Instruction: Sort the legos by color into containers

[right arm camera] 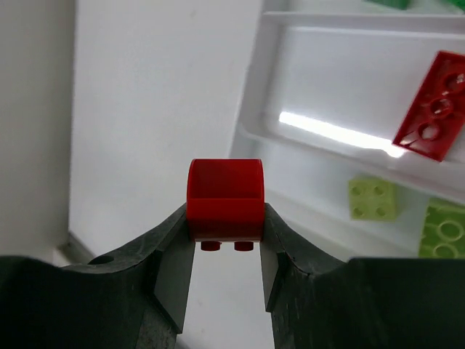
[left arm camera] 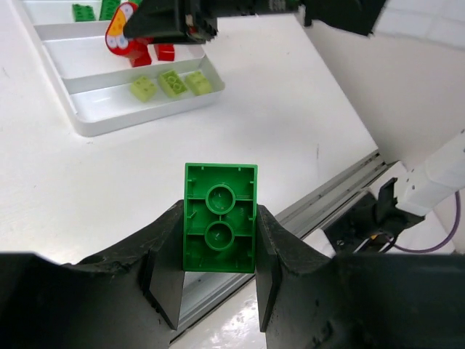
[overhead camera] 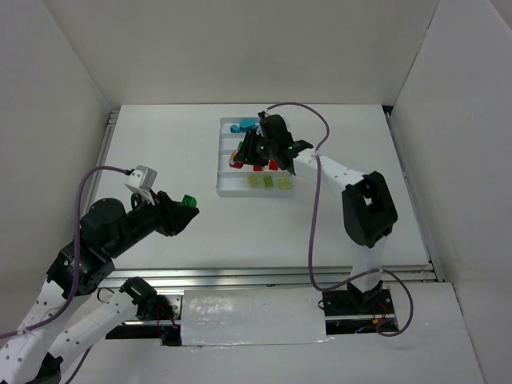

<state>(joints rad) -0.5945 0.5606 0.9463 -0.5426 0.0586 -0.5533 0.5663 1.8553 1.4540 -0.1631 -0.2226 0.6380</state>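
In the top view, the left claw (overhead camera: 182, 208) is held above the bare table (overhead camera: 160, 152), well apart from the tray (overhead camera: 221, 178), and is pinched on a green brick (overhead camera: 189, 201). The right claw (overhead camera: 258, 152) is held over the middle of the tray; whether its fingers are spread cannot be told from here. Teal bricks (overhead camera: 240, 126) lie in the far compartment and three pale bricks (overhead camera: 268, 182) lie in a row in the near one. In the left wrist view, the green brick (left arm camera: 219, 228) is gripped by its long sides between the two fingers (left arm camera: 166, 254), which are closed only to the brick's width, and its hollow underside is turned to the camera. The tray (left arm camera: 91, 122) is seen beyond, with the pale bricks (left arm camera: 171, 82) in its nearest compartment and two green bricks (left arm camera: 91, 10) in a farther one. In the right wrist view, a red brick (right arm camera: 225, 196) is pinched between the right claw's fingers (right arm camera: 174, 262), which are pressed on its two sides, with its studs pointing down. It is held in the air over the tray. A flat red brick (right arm camera: 434, 109) lies in one compartment, and pale bricks (right arm camera: 372, 198) lie in the next.
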